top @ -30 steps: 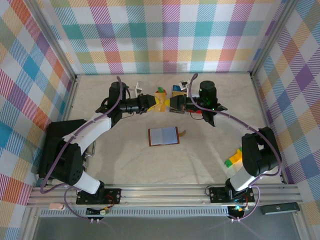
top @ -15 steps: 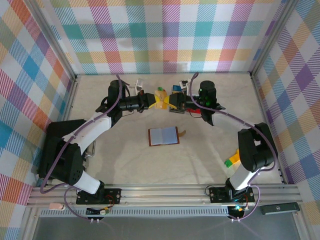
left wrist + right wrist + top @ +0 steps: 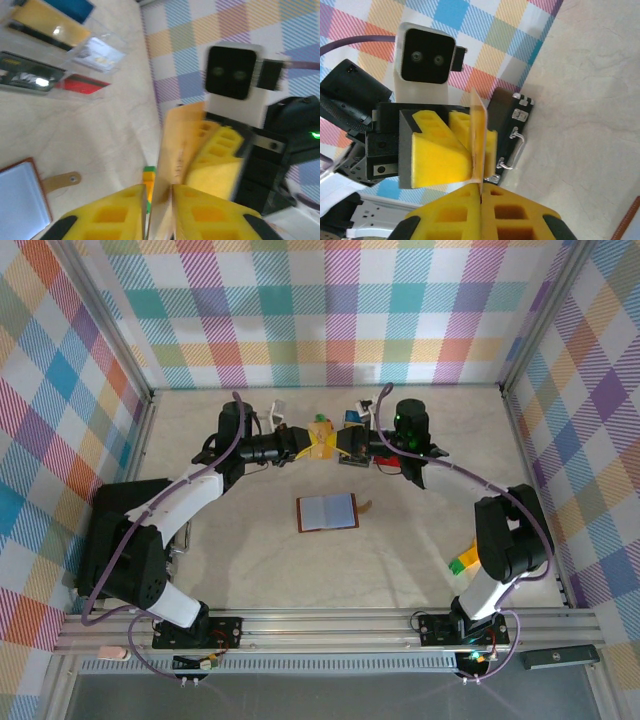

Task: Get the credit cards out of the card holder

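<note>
A yellow credit card (image 3: 322, 443) hangs in the air at the back middle of the table, between my two grippers. My right gripper (image 3: 336, 443) is shut on one edge of the credit card (image 3: 479, 131), its jaws (image 3: 481, 192) pressed together on it. My left gripper (image 3: 309, 444) faces it from the other side. Its fingers stand a little apart around the credit card (image 3: 176, 145), with a narrow gap at one finger (image 3: 117, 210), so the left gripper (image 3: 159, 195) is open. The card holder (image 3: 327, 511) lies open and flat mid-table, bluish-grey inside, with its tab (image 3: 61, 181) showing.
A clear plastic box (image 3: 60, 55) holding several cards sits on the table under the right gripper. A yellow-green block (image 3: 463, 558) lies at the right by the right arm; another small one (image 3: 148, 176) lies under the grippers. A black case (image 3: 125, 530) is at the left edge.
Both grippers have stayed at the back middle with the card between them. The right arm's elbow has swung slightly. The left jaws stand a little apart now.
</note>
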